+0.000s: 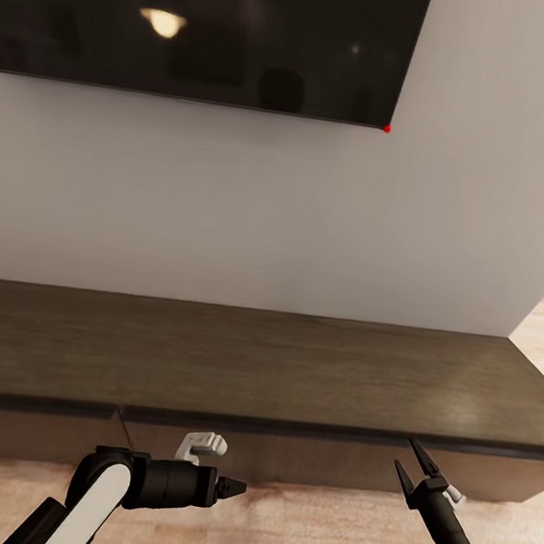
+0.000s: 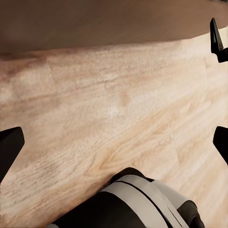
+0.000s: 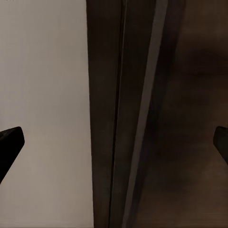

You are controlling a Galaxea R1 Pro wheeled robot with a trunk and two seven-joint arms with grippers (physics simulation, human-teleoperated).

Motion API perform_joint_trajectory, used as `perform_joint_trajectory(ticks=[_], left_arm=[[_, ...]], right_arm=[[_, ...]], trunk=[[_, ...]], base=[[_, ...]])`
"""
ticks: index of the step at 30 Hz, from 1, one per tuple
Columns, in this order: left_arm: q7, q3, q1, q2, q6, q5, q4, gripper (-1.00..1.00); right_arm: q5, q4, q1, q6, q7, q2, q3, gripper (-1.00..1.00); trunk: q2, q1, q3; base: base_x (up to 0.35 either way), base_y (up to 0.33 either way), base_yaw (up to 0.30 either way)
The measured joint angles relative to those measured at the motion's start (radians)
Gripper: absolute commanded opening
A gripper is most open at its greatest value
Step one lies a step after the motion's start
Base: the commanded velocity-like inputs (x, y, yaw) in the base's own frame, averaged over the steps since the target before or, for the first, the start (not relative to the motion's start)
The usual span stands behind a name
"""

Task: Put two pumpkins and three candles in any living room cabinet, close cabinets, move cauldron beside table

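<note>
Cabinet (image 1: 241,363) stood along the white wall beneath the black wall TV (image 1: 205,22), its flat dark-wood top bare and its plain, handleless drawer fronts running under the top's front edge; no pumpkin, candle or cauldron was in sight. The right gripper (image 1: 411,469) hovered with jaws parted at the front edge near the cabinet's right end, while the left gripper (image 1: 233,487) hung lower over the plank floor (image 2: 118,104), jaws likewise apart and empty. Judged rigid, heavy and smooth-faced, the drawer offered purchase only at the narrow gap under the top's lip, where a fingertip could slip.
</note>
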Motion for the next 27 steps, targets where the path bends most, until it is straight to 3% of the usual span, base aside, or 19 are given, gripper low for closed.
perform_joint_trajectory(ticks=[27], left_arm=[[0.000,0.000,0.000,0.000,0.000,0.000,0.000,1.00]], right_arm=[[-0.002,0.000,0.000,-0.012,-0.004,0.001,0.001,1.00]], trunk=[[0.000,0.000,0.000]], base=[[0.005,0.000,0.000]])
